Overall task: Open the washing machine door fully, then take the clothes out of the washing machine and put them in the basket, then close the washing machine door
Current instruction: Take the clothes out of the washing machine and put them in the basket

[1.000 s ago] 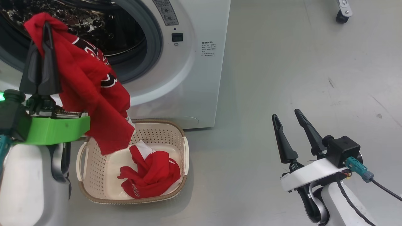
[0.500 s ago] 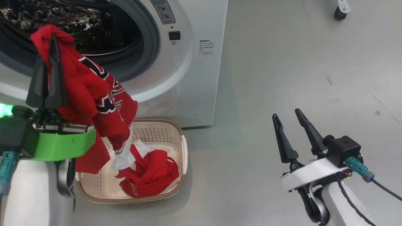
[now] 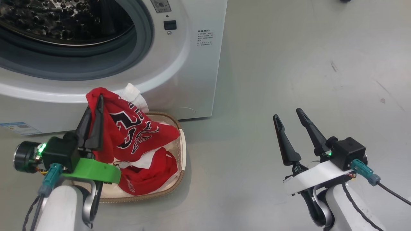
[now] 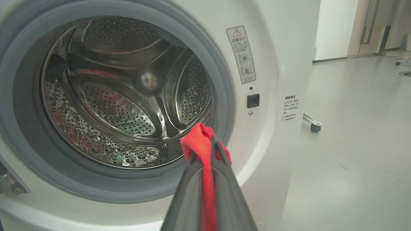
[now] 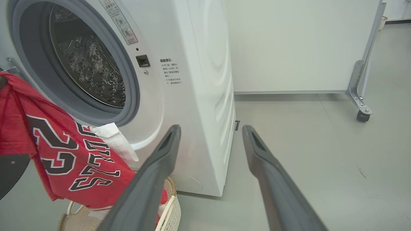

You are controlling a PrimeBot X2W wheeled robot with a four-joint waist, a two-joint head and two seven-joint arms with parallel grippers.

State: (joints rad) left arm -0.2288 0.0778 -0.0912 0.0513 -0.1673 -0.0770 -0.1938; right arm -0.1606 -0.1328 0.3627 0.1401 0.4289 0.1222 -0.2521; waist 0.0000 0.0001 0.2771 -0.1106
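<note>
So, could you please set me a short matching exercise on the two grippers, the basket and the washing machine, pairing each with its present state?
Things:
1. left gripper
2. right gripper
3. basket
4. washing machine

States:
A. open, holding nothing
B. on the floor, red clothes inside
C. shut on the red jersey
D. opening uncovered, steel drum on show

Pairs: 1-C, 2-A, 3-B, 4-D
</note>
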